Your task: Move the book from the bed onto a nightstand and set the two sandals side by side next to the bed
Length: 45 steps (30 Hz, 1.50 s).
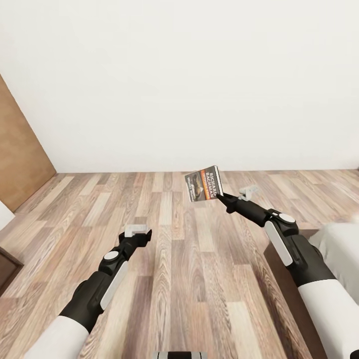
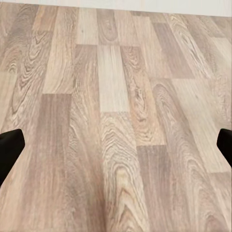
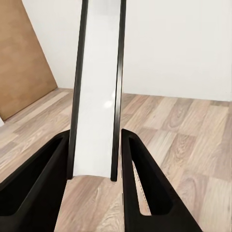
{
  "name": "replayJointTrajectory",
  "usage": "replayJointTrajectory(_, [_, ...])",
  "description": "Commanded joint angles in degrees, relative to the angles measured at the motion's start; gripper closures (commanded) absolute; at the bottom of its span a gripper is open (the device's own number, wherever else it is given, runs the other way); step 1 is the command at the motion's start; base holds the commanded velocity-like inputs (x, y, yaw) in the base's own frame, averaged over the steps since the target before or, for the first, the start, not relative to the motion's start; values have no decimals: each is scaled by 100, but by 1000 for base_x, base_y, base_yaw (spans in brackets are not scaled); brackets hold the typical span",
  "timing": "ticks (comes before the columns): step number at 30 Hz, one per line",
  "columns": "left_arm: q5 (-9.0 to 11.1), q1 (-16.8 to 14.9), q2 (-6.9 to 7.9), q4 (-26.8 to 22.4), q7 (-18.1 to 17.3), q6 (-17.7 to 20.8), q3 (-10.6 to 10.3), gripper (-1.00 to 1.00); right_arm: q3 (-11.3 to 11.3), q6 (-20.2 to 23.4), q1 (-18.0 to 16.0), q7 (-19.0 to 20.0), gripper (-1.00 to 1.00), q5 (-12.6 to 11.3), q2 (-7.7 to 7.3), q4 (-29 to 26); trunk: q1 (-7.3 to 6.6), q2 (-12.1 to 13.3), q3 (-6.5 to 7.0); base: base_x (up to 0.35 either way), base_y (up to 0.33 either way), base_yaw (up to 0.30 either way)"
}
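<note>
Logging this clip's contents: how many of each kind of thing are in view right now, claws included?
Book: 1, held up in the right claw
Claws: 2, with the left claw open and empty over the floor
Bed: 1, corner at the head view's right edge
Door: 1, brown panel at left
Total: 5

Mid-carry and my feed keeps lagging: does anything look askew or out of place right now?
Nothing looks damaged or spilled. The book stands on edge in the right tool, lifted over the wood floor, cover tilted. The left tool is open and empty.
</note>
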Motion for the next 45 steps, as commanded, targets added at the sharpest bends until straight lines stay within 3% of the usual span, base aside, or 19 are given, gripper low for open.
replayJointTrajectory(1, [60, -3, 8, -10, 58, 19, -22, -100, 4, 51, -4, -8, 100, -78, -4, -7, 2, -2, -5, 331, 0, 0])
replayJointTrajectory(45, [60, -2, 8, 25, 55, 20, -17, -100, 15, 51, -4, -10, 100, -70, -4, -1, 2, -2, -5, 330, 0, -16])
